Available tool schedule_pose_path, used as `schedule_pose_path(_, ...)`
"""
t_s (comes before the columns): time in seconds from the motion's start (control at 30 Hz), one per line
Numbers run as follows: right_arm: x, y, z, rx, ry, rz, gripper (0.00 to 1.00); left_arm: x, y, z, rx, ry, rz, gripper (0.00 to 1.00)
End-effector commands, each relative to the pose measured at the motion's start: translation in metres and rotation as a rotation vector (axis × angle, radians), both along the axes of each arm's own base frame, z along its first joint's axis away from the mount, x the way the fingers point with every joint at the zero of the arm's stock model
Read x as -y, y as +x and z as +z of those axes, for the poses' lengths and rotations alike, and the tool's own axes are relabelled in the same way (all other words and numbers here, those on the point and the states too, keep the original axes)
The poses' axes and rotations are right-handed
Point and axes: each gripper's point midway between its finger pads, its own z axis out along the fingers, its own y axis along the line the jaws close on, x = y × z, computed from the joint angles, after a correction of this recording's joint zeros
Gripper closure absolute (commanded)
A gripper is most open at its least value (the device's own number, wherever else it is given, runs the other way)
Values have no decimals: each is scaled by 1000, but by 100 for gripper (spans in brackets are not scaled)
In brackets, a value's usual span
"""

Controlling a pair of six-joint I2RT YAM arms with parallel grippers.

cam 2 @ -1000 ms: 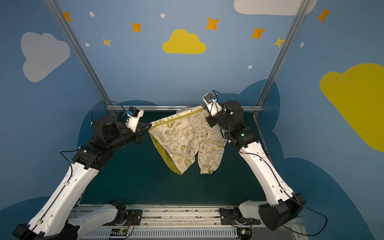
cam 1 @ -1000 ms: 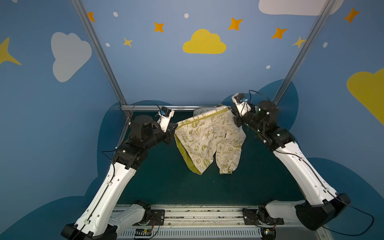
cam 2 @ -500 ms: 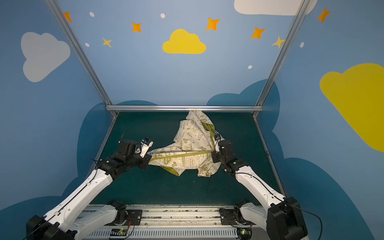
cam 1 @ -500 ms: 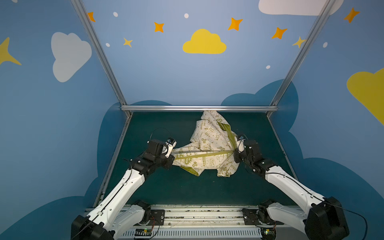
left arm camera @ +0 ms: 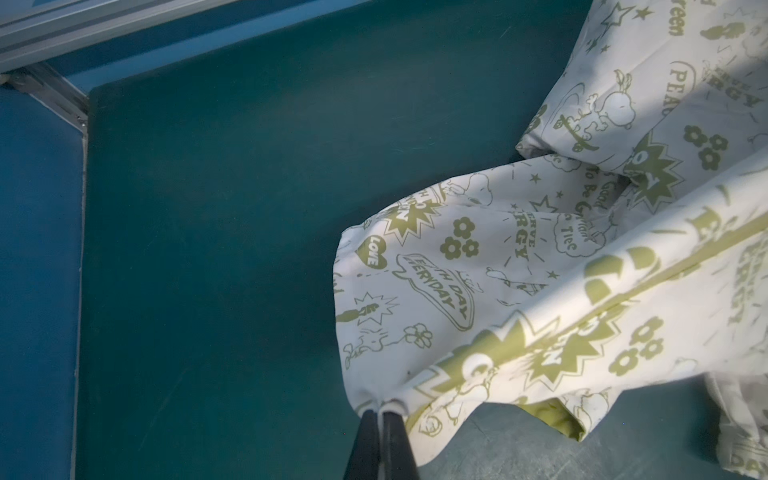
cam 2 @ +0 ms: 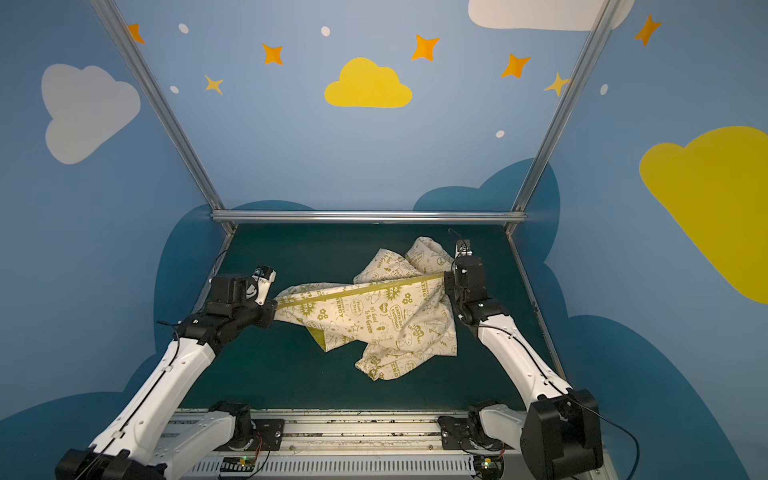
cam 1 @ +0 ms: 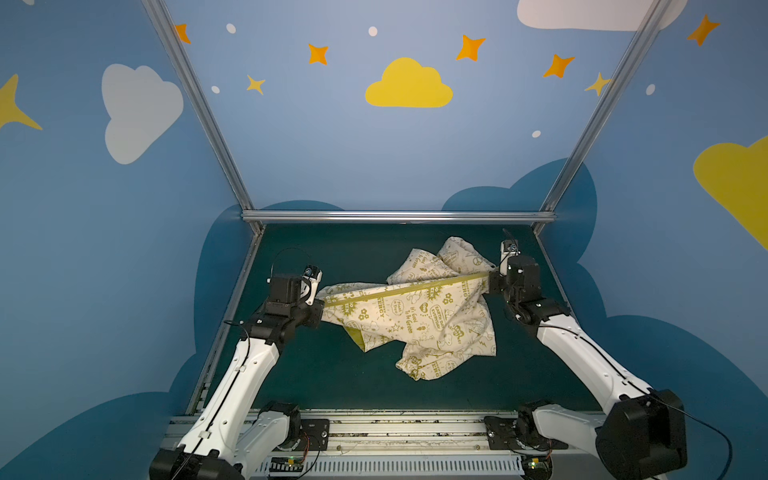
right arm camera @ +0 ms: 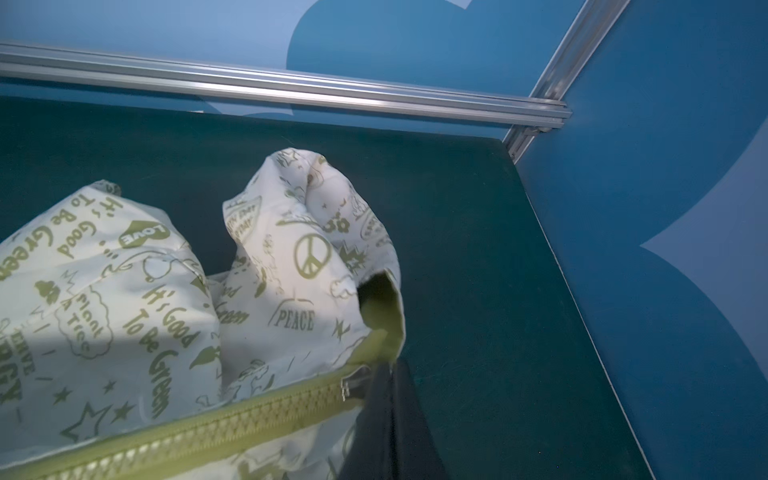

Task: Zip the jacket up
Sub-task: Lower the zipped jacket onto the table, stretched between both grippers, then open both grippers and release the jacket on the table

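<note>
Nearest, the base rail (cam 1: 395,428) w/ both arm mounts runs along the front edge of the dark green mat (cam 1: 316,382). Both arms reach fwd from it, one on each side.

The jacket (cam 1: 415,316) is mid-mat, right of centre, partly lifted and strung between the two grippers. Its near part sags onto the mat: a sleeve (cam 1: 419,370) w/ gathered cuff points toward the rail, and a corner folds over to show lime lining (cam 1: 358,337).

Next back, the olive zipper (cam 1: 399,291) is pulled into a straight taut line, left end lower and nearer, right end farther.

- Left gripper (cam 1: 320,300): closed, pinching the jacket's edge at the zipper's left end. Left wrist view shows the black fingertips (left arm camera: 390,419) pressed together on a gathered bit of cloth.
- Right gripper (cam 1: 492,280): closed on the jacket at the zipper's right end. In the right wrist view the teeth look meshed and the metal slider (right arm camera: 345,388) sits just beside the fingertips.

Farther back, loose folds w/ a peace sign (cam 1: 478,260) lie on the mat behind the zipper line. Beyond is bare mat, then the alu frame bar (cam 1: 395,216) and the blue wall w/ clouds (cam 1: 409,85).
</note>
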Motion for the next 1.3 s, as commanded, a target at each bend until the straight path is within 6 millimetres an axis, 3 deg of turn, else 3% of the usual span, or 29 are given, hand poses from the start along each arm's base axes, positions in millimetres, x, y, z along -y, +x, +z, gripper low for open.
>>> schedule_pose_path(0.0,50,-6,0,-8,-62,-234,100,-15,3,-1,-19,63,30,97)
schedule_pose_path(0.13,78,-18,-10,-23,-28,-363,100,-9,8,-4,-15,44,5,97)
schedule_pose_path(0.23,89,-30,-20,-44,20,-419,100,13,5,-4,-1,-41,-96,97)
schedule_pose_path(0.33,85,-37,-36,-71,71,-393,100,28,-1,-8,17,-102,-160,97)
schedule_pose_path(0.47,67,-40,-65,-153,121,-292,100,33,-6,-23,-9,-118,-187,96)
schedule_pose_path(0.63,55,-37,-105,-309,132,-229,100,37,-6,-60,-162,-101,-230,97)
schedule_pose_path(0.77,58,-31,-119,-344,146,-245,100,32,3,-86,-277,-69,-209,97)
schedule_pose_path(0.83,61,-27,-117,-341,158,-246,100,35,4,-94,-295,-86,-223,90)
schedule_pose_path(0.87,63,-26,-113,-335,161,-252,95,36,5,-94,-294,-91,-221,84)
schedule_pose_path(0.93,69,-26,-97,-301,159,-261,71,32,9,-87,-270,-77,-198,54)
schedule_pose_path(0.97,72,-27,-88,-277,159,-267,52,29,10,-80,-249,-64,-181,39)
schedule_pose_path(1.0,75,-29,-76,-244,158,-276,20,21,17,-69,-206,-44,-126,27)
schedule_pose_path(1.03,76,-31,-65,-211,161,-280,13,7,25,-56,-152,-18,-22,2)
schedule_pose_path(1.13,76,-37,-46,-143,197,-289,13,-18,37,-9,41,-6,125,1)
schedule_pose_path(1.27,79,-40,-41,-39,211,-294,13,-33,42,36,352,-81,241,1)
